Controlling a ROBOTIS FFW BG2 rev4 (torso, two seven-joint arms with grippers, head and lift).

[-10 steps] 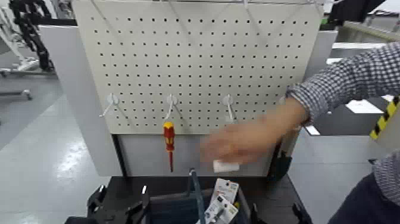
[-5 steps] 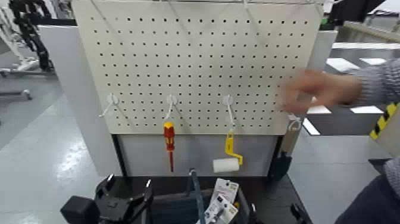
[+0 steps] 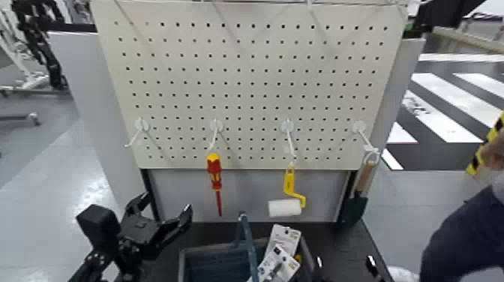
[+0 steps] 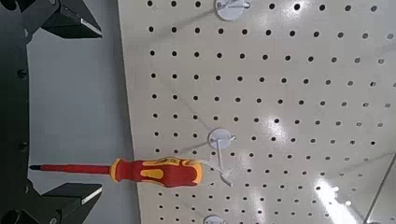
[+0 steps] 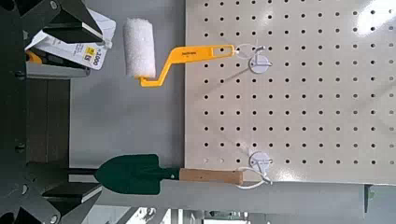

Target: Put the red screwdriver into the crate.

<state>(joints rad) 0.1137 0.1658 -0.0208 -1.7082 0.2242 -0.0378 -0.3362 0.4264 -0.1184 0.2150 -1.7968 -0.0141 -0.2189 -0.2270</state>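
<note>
The red screwdriver [image 3: 214, 180] hangs tip down from a white hook on the pegboard; the left wrist view shows its full length [image 4: 140, 171]. Below it, at the bottom edge of the head view, sits the dark blue-grey crate [image 3: 214, 264] with its thin blue handle [image 3: 245, 234] upright. My left gripper [image 3: 160, 216] is raised at the crate's left, below and left of the screwdriver, open and empty, its fingers [image 4: 73, 21] framing the tool from a distance. My right gripper [image 5: 79, 105] is open, facing the board farther right.
A yellow-handled mini paint roller [image 3: 287, 198] and a green trowel [image 5: 140, 174] hang on hooks to the right. Packaged items [image 3: 279, 253] stand in the crate. A person's dark trouser leg is at the lower right. The pegboard [image 3: 255, 67] fills the background.
The person's hand has pulled away from the pegboard to the right, uncovering the roller. My left gripper has moved further into view at the lower left.
</note>
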